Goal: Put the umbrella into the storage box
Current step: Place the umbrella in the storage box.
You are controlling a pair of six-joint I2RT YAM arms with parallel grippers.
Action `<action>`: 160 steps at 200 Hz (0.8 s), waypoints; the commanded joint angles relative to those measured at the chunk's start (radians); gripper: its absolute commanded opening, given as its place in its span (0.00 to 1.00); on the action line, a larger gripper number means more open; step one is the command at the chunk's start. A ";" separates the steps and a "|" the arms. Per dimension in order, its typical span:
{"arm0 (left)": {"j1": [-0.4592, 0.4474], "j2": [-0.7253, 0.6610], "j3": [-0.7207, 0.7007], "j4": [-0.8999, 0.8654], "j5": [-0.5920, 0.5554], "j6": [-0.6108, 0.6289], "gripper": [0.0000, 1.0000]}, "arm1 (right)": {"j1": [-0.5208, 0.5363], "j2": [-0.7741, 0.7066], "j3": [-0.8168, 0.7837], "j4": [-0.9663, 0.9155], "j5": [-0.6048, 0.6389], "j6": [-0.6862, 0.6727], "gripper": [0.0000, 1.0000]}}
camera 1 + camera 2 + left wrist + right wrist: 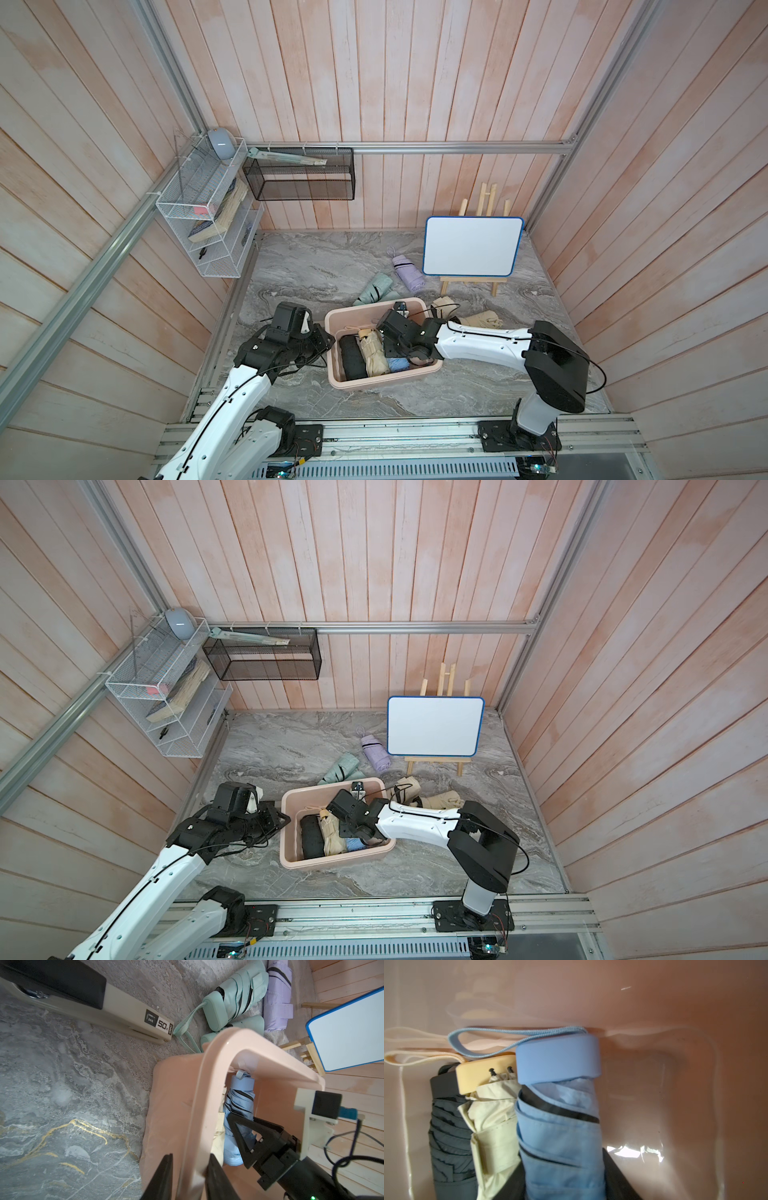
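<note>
- Because the blue umbrella (560, 1126) is folded fabric bunched round a stiff core, expect it to be light, squashy on the outside and a little slippery under pressure.
- It already lies inside the storage box (345, 384), touching the cream umbrella (494, 1126) on its left. The black umbrella (448, 1136) lies beyond that, and bare box floor is on the right.
- Your right fingers (614, 1172) are partly closed round its body, one on each side, below the handle cap.
- The mid-body is the sound place to hold. The smooth cap would likely slip, and the loose wrist strap could snag on a finger as you pull out.
- Your left fingers (216, 1180) are partly open, one on each side of the box's left rim, but not gripping it. The plastic wall probably flexes, so don't lean on it.
- On the worktop (311, 266) beyond the box wait a mint umbrella (376, 286), a lilac umbrella (407, 270) and a beige umbrella (478, 320).
</note>
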 commanded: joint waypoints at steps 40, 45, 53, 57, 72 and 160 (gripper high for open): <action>0.004 0.015 0.022 -0.004 -0.022 0.022 0.28 | 0.005 0.033 0.039 0.034 0.028 -0.037 0.74; 0.004 0.018 0.025 -0.005 -0.026 0.025 0.28 | 0.003 0.027 0.041 0.034 0.029 -0.040 0.76; 0.004 0.024 0.034 -0.006 -0.033 0.038 0.28 | 0.004 0.016 0.043 0.032 0.032 -0.049 0.79; 0.005 0.028 0.039 -0.009 -0.041 0.045 0.28 | 0.002 0.010 0.046 0.030 0.033 -0.051 0.81; 0.005 0.045 0.062 -0.023 -0.062 0.074 0.28 | 0.003 -0.018 0.059 0.016 0.034 -0.073 0.85; 0.008 0.094 0.108 -0.078 -0.159 0.177 0.22 | -0.104 -0.298 0.132 -0.117 -0.002 -0.182 0.86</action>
